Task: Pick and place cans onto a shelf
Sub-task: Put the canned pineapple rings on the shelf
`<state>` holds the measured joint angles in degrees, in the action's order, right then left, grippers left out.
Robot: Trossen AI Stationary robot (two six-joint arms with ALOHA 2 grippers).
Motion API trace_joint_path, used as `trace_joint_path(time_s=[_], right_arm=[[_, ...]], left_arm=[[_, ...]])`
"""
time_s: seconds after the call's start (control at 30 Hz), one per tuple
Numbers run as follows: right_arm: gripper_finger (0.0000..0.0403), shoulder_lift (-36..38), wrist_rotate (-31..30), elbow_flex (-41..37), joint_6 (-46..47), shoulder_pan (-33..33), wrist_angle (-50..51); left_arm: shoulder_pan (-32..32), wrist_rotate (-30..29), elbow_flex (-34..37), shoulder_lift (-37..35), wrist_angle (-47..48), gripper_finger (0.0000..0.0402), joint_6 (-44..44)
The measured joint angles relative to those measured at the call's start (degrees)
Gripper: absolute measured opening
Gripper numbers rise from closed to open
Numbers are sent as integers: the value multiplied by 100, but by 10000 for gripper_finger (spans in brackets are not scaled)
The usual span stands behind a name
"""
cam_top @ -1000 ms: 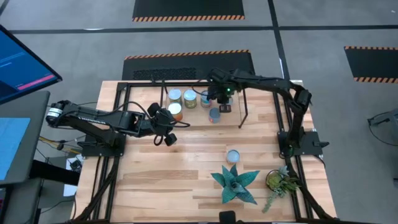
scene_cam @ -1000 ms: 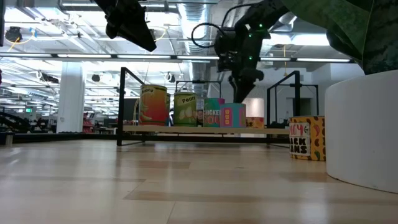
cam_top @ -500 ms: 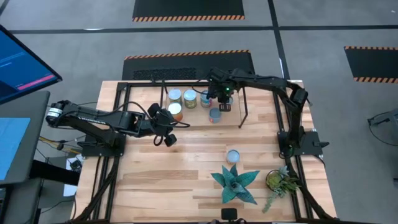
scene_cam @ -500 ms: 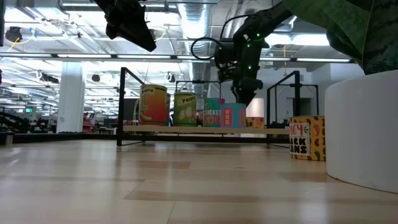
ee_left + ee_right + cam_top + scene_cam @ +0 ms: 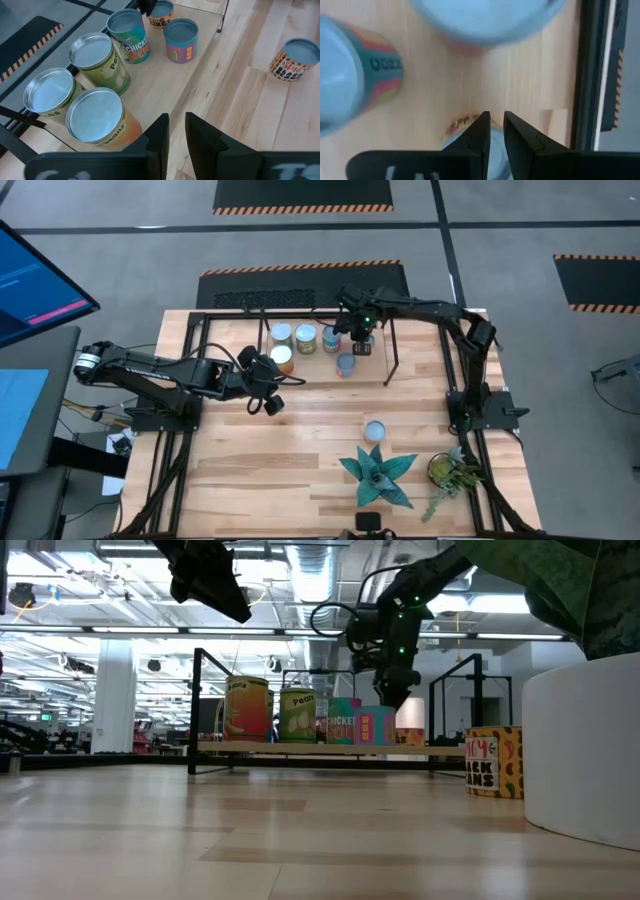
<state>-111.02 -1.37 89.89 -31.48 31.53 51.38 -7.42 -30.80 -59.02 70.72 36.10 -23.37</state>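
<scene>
The left arm reaches in from the left edge of the desk, stretched low and nearly straight, its forearm angled slightly toward the middle. Its left tool (image 5: 272,402) hangs in the air, fingers (image 5: 159,134) drawn close with only a narrow slit between them. The right arm rises from its base on the right side, bends at the elbow and extends across the far side toward the centre, its wrist turned downward. Its right tool (image 5: 362,345) points straight down, its fingers (image 5: 481,131) likewise parallel and separated by a slim gap.
</scene>
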Motion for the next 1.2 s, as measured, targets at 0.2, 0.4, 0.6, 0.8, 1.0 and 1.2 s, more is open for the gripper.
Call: trace_joint_path(time_s=[0.2,0.4,0.6,0.8,1.0,1.2], right_arm=[[79,-111,69,5,-15,-72,6],[79,-190,139,1,2,-24,-9],[79,-186,120,0,7,22,129],[79,-186,99,0,30,141,345],[79,-186,94,0,151,232,406],[79,-92,87,2,155,220,297]], left_arm=[[1,0,0,0,2,52,23],[0,1,0,0,13,52,23],[0,1,0,0,20,52,23],[0,2,0,0,22,52,21],[1,2,0,0,20,52,19],[0,2,0,0,20,52,17]])
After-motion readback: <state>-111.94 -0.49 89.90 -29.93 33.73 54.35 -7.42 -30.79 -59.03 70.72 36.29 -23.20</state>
